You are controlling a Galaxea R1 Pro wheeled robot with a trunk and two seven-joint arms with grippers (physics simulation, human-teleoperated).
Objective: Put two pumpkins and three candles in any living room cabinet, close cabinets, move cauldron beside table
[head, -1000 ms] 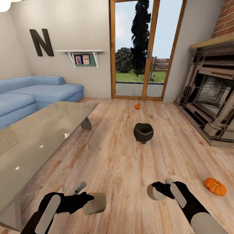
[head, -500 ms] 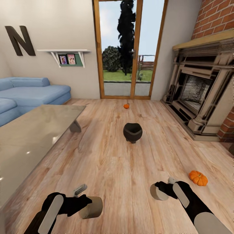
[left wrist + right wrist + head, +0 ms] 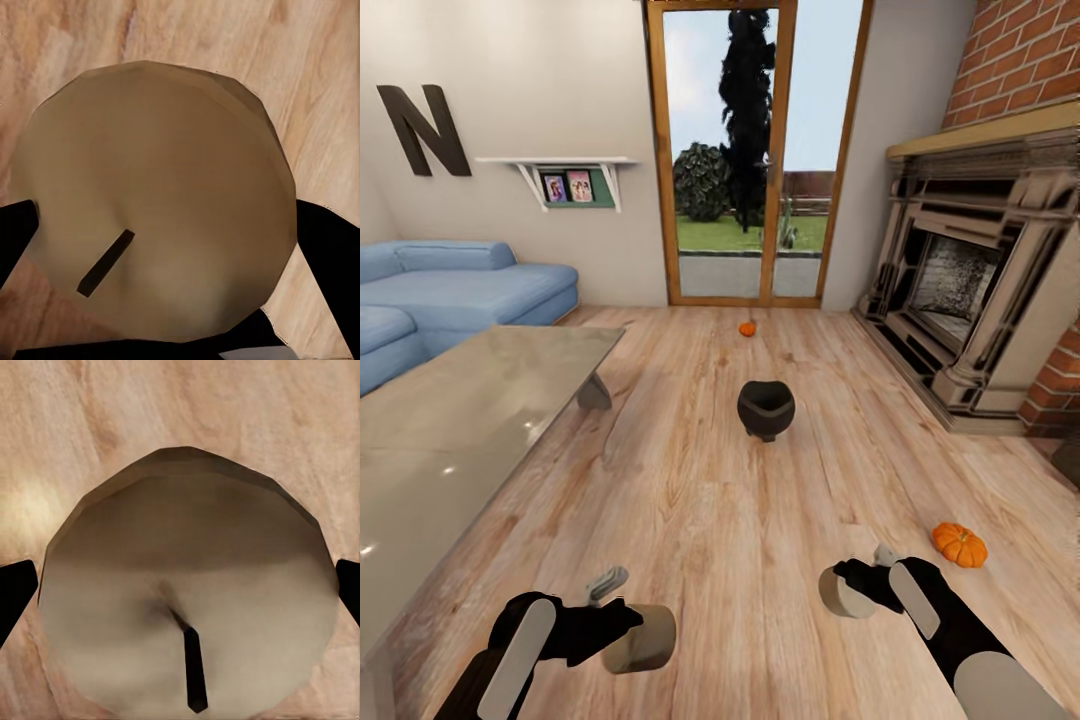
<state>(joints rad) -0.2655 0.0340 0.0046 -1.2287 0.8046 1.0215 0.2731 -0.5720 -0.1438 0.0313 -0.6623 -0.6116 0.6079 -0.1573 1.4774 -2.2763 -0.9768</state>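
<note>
Carrying a candle in each gripper over the wood floor (image 3: 710, 520)

Left gripper (image 3: 622, 628) jaws clamp one candle (image 3: 642, 637), right gripper (image 3: 857, 582) another (image 3: 840, 594); nearest pumpkin (image 3: 959, 544) lies on the right arm's side, cauldron (image 3: 766, 408) straight ahead, mid-floor

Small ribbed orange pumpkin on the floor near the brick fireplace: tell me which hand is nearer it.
Right. The right hand is just beside the near pumpkin; the left hand is across the floor, by the glass table.

text: "N" | form: large dark letter (image 3: 424, 130) | on: wall (image 3: 540, 80)
</note>
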